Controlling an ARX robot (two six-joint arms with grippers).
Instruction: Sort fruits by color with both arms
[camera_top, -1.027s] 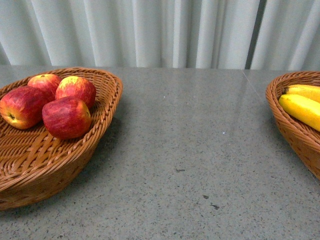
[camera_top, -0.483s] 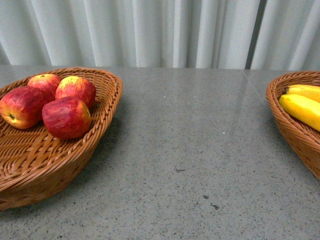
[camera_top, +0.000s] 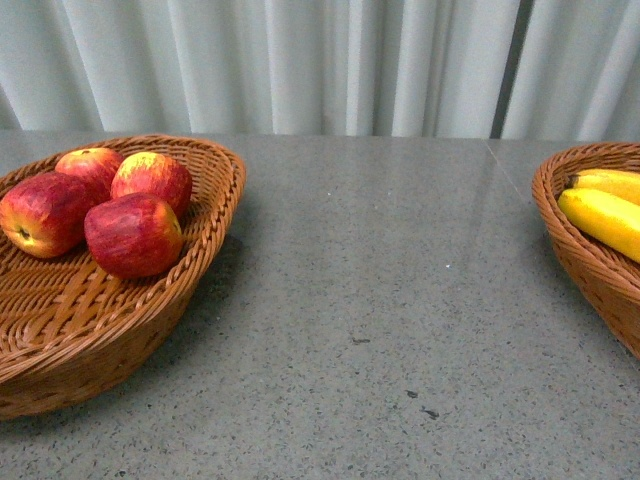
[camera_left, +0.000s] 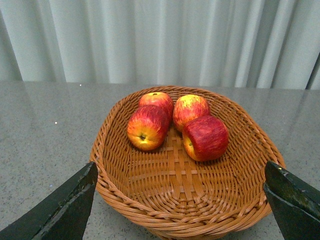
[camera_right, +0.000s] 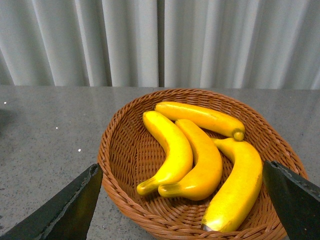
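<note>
Several red apples (camera_top: 132, 233) with yellow blush lie in a wicker basket (camera_top: 150, 310) at the left of the grey table; they also show in the left wrist view (camera_left: 205, 137). Several yellow bananas (camera_right: 200, 160) lie in a second wicker basket (camera_right: 117, 175) at the right, partly seen in the front view (camera_top: 603, 218). My left gripper (camera_left: 182, 210) is open and empty, held back from the near rim of the apple basket (camera_left: 165, 220). My right gripper (camera_right: 182, 210) is open and empty, held back from the near rim of the banana basket. Neither arm shows in the front view.
The grey speckled tabletop (camera_top: 390, 300) stretches between the two baskets. A pale pleated curtain (camera_top: 320, 60) hangs behind the table's far edge.
</note>
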